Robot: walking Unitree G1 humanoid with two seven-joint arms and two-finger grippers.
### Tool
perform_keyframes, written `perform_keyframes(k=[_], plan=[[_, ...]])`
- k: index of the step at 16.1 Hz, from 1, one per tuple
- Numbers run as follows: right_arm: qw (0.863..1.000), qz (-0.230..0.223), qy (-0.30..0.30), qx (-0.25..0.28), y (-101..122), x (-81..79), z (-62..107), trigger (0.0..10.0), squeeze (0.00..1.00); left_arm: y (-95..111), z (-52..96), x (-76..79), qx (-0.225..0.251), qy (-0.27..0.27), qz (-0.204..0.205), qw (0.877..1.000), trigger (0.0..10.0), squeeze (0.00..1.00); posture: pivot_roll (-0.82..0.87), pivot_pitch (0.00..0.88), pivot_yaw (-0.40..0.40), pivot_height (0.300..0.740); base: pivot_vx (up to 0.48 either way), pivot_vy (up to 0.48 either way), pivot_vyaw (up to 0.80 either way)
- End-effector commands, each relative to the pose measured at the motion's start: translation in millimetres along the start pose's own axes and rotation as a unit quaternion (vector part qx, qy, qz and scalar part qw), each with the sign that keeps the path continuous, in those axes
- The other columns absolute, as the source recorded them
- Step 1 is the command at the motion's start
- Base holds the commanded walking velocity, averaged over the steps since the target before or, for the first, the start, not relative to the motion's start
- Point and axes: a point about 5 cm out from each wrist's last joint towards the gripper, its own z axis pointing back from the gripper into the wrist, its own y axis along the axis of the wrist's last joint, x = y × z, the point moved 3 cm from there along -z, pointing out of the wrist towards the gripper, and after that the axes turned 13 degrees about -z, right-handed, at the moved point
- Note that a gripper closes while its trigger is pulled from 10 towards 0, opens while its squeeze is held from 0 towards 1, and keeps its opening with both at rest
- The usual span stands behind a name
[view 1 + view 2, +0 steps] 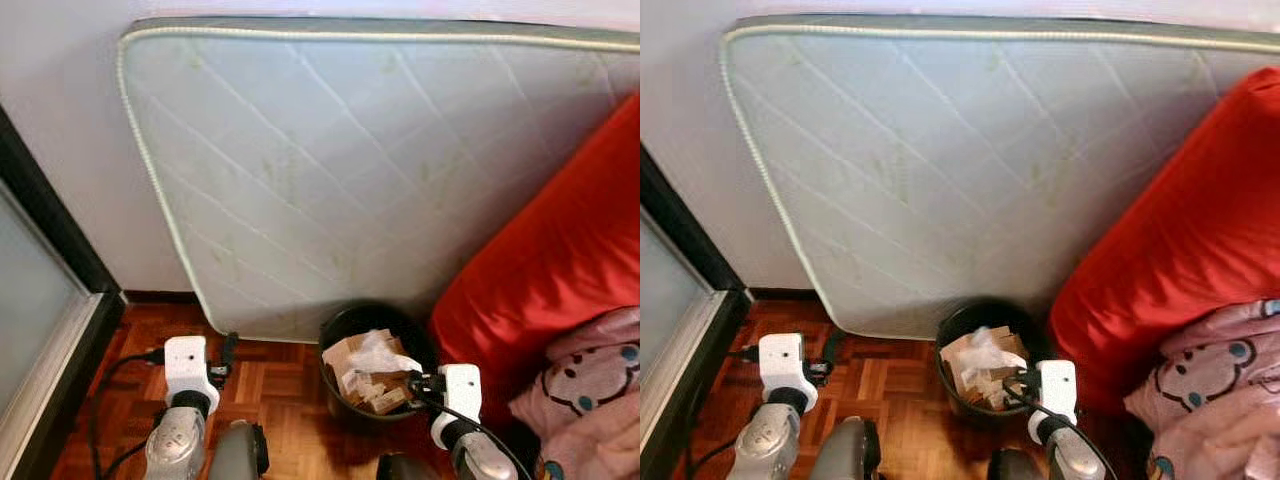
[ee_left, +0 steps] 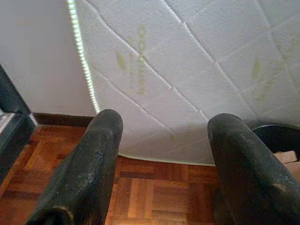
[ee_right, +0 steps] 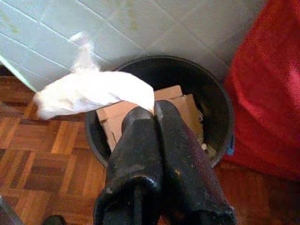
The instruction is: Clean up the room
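A round black bin (image 1: pixel 338 326) stands on the parquet floor against the foot of a leaning mattress, and brown cardboard scraps (image 1: pixel 347 356) fill it. My right gripper (image 3: pixel 152 111) is shut on a crumpled white tissue (image 3: pixel 89 91), held just above the bin's rim (image 3: pixel 221 110). In the eye views that tissue (image 1: pixel 381 351) hangs over the cardboard, in front of the right gripper (image 1: pixel 418 382). My left gripper (image 2: pixel 164 129) is open and holds nothing. It hovers low over the floor to the left of the bin, its fingers (image 2: pixel 101 145) facing the mattress.
A pale quilted mattress (image 1: pixel 350 170) leans on the wall. A red sofa (image 1: pixel 560 260) with a pink blanket (image 1: pixel 590 385) crowds the right side. A black-framed glass door (image 1: pixel 45 290) stands at the left. A black cable (image 1: pixel 110 375) hangs from my left gripper.
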Motion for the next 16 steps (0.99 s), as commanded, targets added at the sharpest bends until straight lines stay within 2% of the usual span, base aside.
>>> perform_keyframes(k=[1,12,16], plan=[[1.000,-0.002,-0.001,-0.001,0.9,-0.3,-1.2,10.0,0.00,0.5,0.0,-1.3,0.000,-0.001,0.002,1.000,10.0,0.00,-0.08,0.055,-0.058,0.628,0.000,0.000,0.00],[1.000,0.003,-0.002,-0.012,-0.8,-2.1,-3.7,10.0,0.00,1.6,-0.1,-1.3,0.002,-0.003,0.005,1.000,10.0,0.00,-0.08,0.059,-0.058,0.628,0.275,0.000,0.00],[0.999,0.019,0.013,-0.041,-5.9,-7.9,-6.6,10.0,0.00,3.0,-0.1,-2.0,0.007,-0.001,0.006,1.000,10.0,0.00,-0.08,0.062,-0.058,0.628,0.135,0.000,0.00]])
